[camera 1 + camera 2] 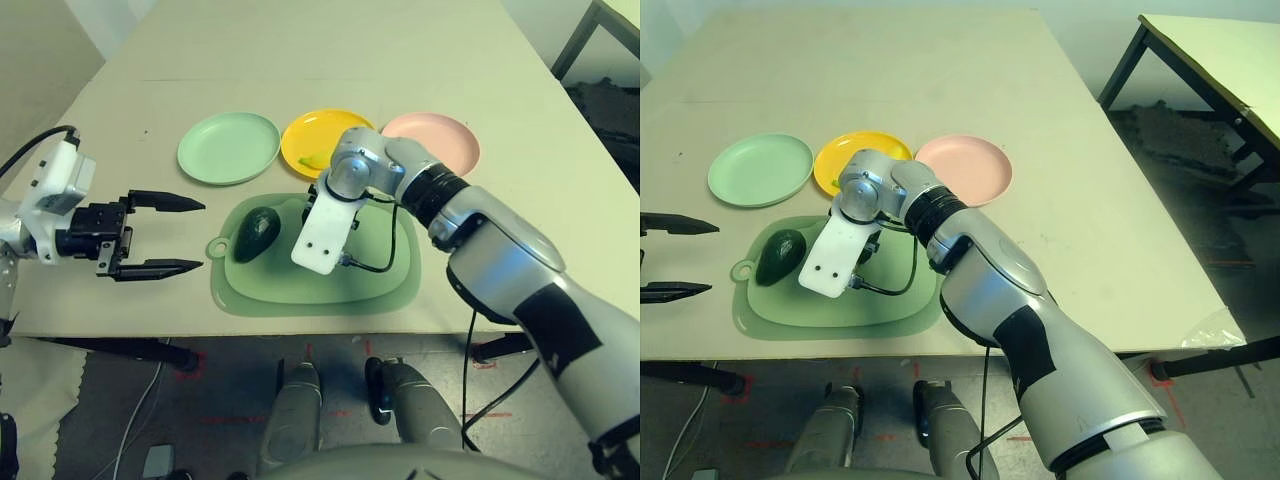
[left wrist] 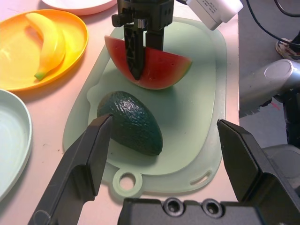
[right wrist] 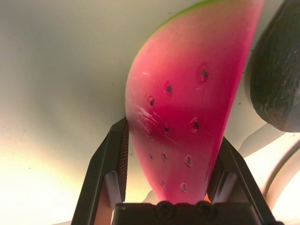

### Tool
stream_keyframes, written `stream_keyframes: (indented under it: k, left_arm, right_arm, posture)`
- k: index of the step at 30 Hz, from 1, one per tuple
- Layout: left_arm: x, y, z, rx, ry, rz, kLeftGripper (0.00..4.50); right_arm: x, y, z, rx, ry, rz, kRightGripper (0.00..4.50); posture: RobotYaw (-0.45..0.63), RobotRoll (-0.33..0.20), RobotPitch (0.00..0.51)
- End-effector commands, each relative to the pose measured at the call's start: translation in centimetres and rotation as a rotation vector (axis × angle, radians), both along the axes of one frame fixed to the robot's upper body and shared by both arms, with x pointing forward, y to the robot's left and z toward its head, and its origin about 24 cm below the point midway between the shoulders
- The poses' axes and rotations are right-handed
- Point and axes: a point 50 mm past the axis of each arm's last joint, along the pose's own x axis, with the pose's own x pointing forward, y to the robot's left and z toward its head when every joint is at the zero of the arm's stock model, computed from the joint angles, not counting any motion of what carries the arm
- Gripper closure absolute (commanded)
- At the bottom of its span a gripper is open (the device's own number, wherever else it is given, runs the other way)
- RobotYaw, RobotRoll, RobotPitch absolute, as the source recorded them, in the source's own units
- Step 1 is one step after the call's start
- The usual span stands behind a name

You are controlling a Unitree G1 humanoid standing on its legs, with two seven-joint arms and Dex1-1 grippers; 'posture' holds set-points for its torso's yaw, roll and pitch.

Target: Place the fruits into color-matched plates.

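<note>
A red watermelon wedge (image 2: 161, 70) with a green rind stands on the green mat (image 1: 300, 285). My right gripper (image 3: 173, 131) reaches down over it, and its two black fingers press against the wedge's flat sides. The dark green avocado (image 1: 256, 233) lies on the mat's left part, just beside the wedge. My left gripper (image 1: 190, 236) hovers open to the left of the mat, pointing at the avocado and holding nothing. A yellow banana (image 2: 49, 44) lies in the yellow plate (image 1: 300, 130). Left of it is the mint green plate (image 1: 228, 148) and right of it the pale pink plate (image 1: 445, 140), both bare.
The three plates sit in a row just behind the mat. A white camera block (image 1: 322, 235) and a black cable (image 1: 385, 262) hang from my right wrist over the mat. The table's front edge runs close in front of the mat's near side.
</note>
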Motion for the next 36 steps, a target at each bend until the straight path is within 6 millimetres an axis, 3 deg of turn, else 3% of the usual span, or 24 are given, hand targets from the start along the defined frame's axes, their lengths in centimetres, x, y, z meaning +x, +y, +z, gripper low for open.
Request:
stream_keyframes:
  k: [1, 12, 19, 23, 28, 36]
  left_arm:
    - [0.2, -0.1, -0.5, -0.007, 0.017, 0.002, 0.00]
    - [1.6, -1.0, 0.1, -0.031, -0.015, 0.051, 0.00]
    - [3.3, -2.6, 1.8, -0.025, -0.066, 0.143, 0.00]
    - [3.7, -3.0, 2.2, -0.012, -0.076, 0.177, 0.00]
    - [3.6, -2.5, 2.3, 0.041, -0.098, 0.190, 0.00]
    - [3.2, -2.2, 2.5, 0.038, -0.100, 0.215, 0.00]
  right_arm:
    - [0.5, -1.7, -0.5, -0.054, 0.040, -0.039, 2.29]
    - [3.1, -6.6, 5.5, 0.076, -0.006, -0.251, 2.29]
    - [4.7, -8.5, 7.2, 0.177, -0.097, -0.390, 2.29]
    - [6.0, -10.3, 7.1, 0.213, -0.184, -0.514, 2.29]
    - [7.5, -13.0, 5.8, 0.230, -0.299, -0.680, 2.29]
    - [8.6, -15.4, 4.1, 0.256, -0.404, -0.825, 2.29]
  posture:
    - [0.08, 0.000, 0.196]
    - [0.05, 0.000, 0.189]
    - [0.04, 0.000, 0.186]
    - [0.04, 0.000, 0.187]
    - [0.05, 0.000, 0.190]
    - [0.08, 0.000, 0.202]
